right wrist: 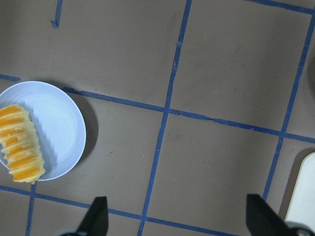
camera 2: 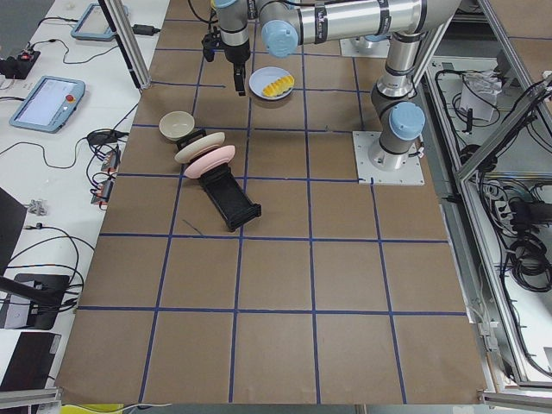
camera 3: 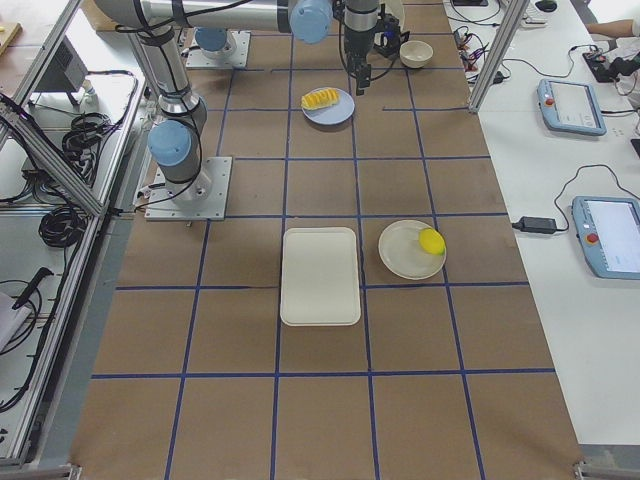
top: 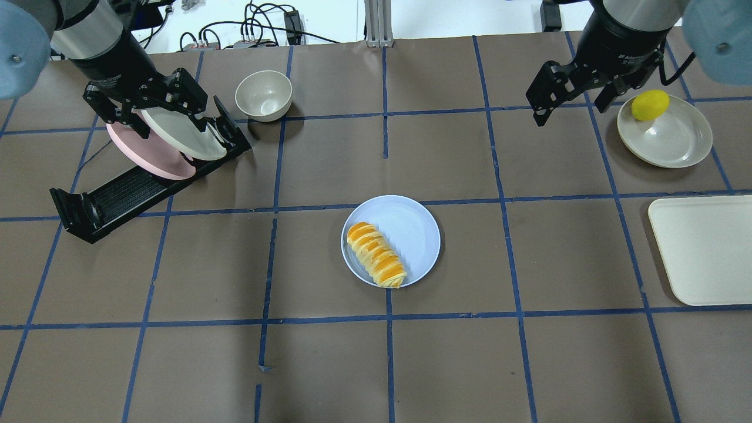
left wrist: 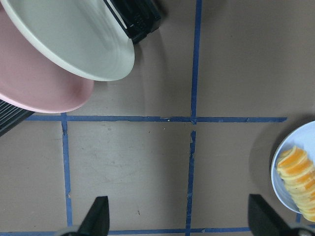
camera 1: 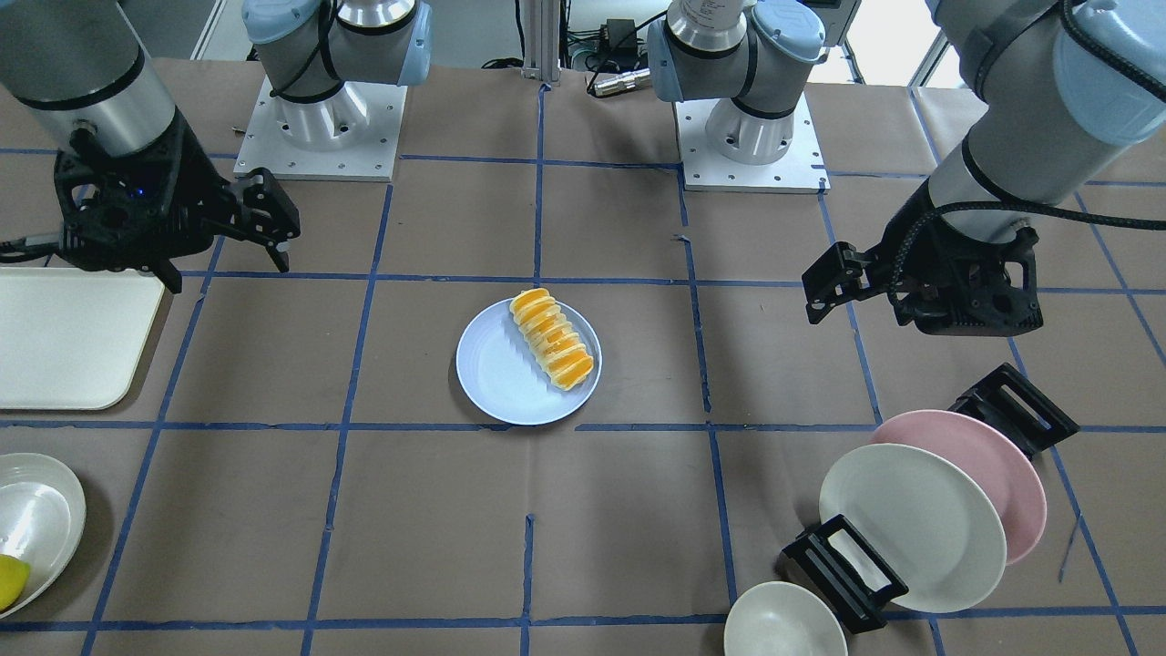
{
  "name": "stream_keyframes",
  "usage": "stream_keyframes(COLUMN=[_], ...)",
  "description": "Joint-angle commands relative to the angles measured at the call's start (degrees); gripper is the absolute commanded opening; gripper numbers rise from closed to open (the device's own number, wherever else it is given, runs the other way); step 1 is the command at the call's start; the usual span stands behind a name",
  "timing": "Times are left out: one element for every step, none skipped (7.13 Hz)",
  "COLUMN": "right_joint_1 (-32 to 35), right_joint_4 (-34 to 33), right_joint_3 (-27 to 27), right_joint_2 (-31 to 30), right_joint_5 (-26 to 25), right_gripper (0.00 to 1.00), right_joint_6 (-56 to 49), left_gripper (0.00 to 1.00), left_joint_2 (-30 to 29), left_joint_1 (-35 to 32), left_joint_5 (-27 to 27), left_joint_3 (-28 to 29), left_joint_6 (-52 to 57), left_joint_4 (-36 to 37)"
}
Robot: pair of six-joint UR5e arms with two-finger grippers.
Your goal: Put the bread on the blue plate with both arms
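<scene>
Fingertips, left wrist view: two black fingertips (left wrist: 98, 219) at the bottom edge, far apart, with bare table between them.
Left gripper (left wrist: 179, 221): spread wide, holding nothing. I hover it above the table near the rack (top: 129, 191) that carries the white plate (top: 188, 141) and the pink plate (top: 147, 155).
Right gripper (right wrist: 177, 219): spread wide, also empty. I hold it in the air over bare table; the tray (right wrist: 305, 196) shows at the edge of its wrist view.
Bread (top: 376, 255): lies flat on the blue plate (top: 411, 229), on the half toward my left, well apart from both grippers.
Long axis: diagonal to the table grid. One end points away from me and to my left. The other points toward me and to my right and reaches the rim.
Ridges: run across the loaf, orange crests up.
Step in hand: judged as after release. The bread is on target and neither gripper touches it.
Progress: task looks complete.
Next move: no grasp is called for. I should raise both arms clear and park them, swinging the left one wide of the racked plates.
Risk: the end at the rim could slide off if the plate is bumped.
</scene>
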Motion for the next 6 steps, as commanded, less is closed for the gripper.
stream_keyframes(right_joint_1=[-0.37,-1.07,-1.16,-1.08,-0.81,-0.81], right_joint_4=[5.56,5.23,2.79,0.94,1.01,0.84], right_joint_3=[0.60,0.44,0.61,1.57,1.84,2.10], right_joint_2=[-1.54,-1.37,-1.37,-1.90,-2.16,-2.34], right_joint_5=[2.37,1.94,1.68,0.63,0.62,0.36], right_gripper=[1.00,1.00,1.00,1.00,1.00,0.99], right_joint_6=[12.90,13.58,13.41,13.76,13.50,13.33], left_gripper=[1.00,1.00,1.00,1.00,1.00,1.00], left_joint_2=[-0.06,-0.06,-0.06,-0.06,-0.06,-0.06], left_joint_1=[0.00,0.00,0.00,0.00,0.00,0.00], left_joint_5=[0.00,0.00,0.00,0.00,0.00,0.00], left_joint_3=[0.00,0.00,0.00,0.00,0.00,0.00], left_joint_6=[-0.06,0.03,0.03,0.03,0.03,0.03], left_joint_4=[0.00,0.00,0.00,0.00,0.00,0.00])
